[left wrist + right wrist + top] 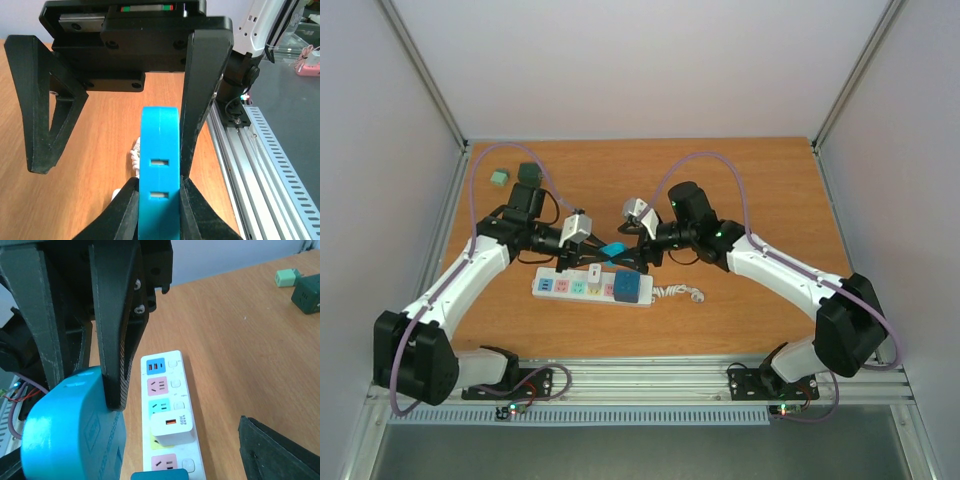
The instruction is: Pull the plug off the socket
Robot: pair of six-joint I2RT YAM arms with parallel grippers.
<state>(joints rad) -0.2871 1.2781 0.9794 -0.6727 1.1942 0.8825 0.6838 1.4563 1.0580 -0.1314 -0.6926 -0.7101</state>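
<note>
One orange-brown wooden table (770,200) carries two white-and-black arms, whose grippers meet just above its centre.

The one long white power strip (590,287) lies flat slightly toward 6 o'clock of centre, with its short curly white cord (678,293) at its 3 o'clock end. The right wrist view shows five outlet panels: blue, pink, teal, yellow and pink.

Three plugs are in view. A rounded bright blue plug (612,250) is lifted clear of the strip. A dark teal block plug (627,288) sits in the strip near its 3 o'clock end. A small white charger (172,426) sits mid-strip, showing an orange port and grey print too small to read.

The left gripper pinches the blue plug between its fingers. The right gripper is spread wide around the plug, with one finger against its side.

Two small cubes, one dark green (528,170) and one pale green (499,177), sit close together at the table's 10 o'clock corner.
</note>
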